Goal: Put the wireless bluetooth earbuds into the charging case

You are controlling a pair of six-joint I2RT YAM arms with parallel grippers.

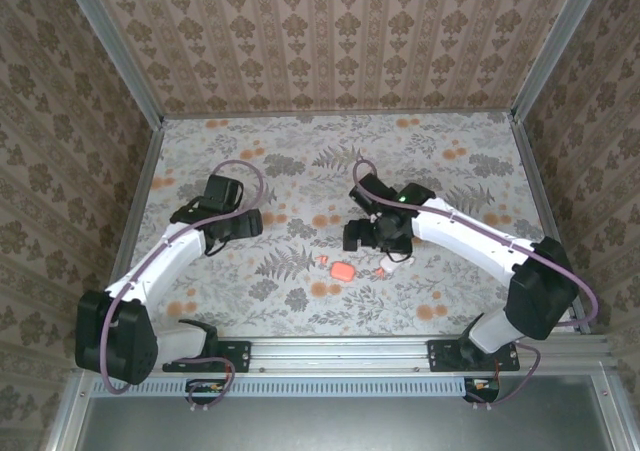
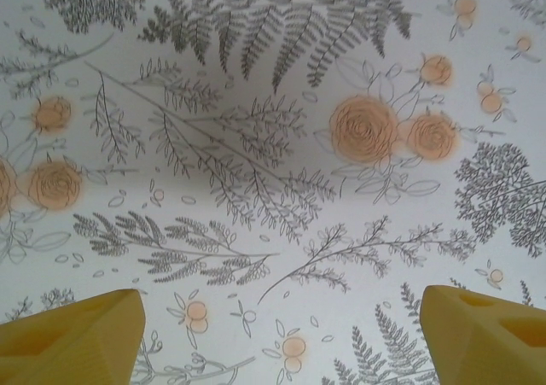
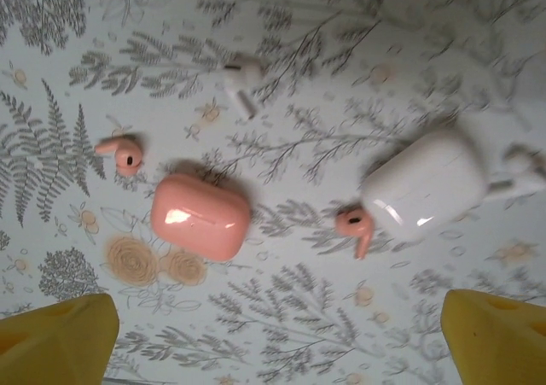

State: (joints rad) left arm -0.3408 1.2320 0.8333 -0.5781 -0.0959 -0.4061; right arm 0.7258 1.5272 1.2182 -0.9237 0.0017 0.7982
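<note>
A coral-red charging case (image 3: 200, 216) lies closed on the floral table, and a white case (image 3: 431, 184) lies closed to its right. One coral earbud (image 3: 122, 153) rests left of the coral case, and another (image 3: 356, 225) lies against the white case. A white earbud (image 3: 241, 82) sits farther back; a second white one (image 3: 520, 172) is beside the white case. My right gripper (image 3: 281, 338) hovers open above them with nothing between its yellow fingers (image 3: 60, 342). From above, the coral case (image 1: 345, 270) lies just in front of the right gripper (image 1: 362, 237). My left gripper (image 2: 277, 342) stands open over bare cloth.
The floral tablecloth (image 1: 300, 171) covers the whole work area, boxed in by patterned walls (image 1: 330, 41) at the back and sides. A metal rail (image 1: 340, 353) with both arm bases runs along the near edge. The left gripper (image 1: 240, 223) hangs well left of the cases.
</note>
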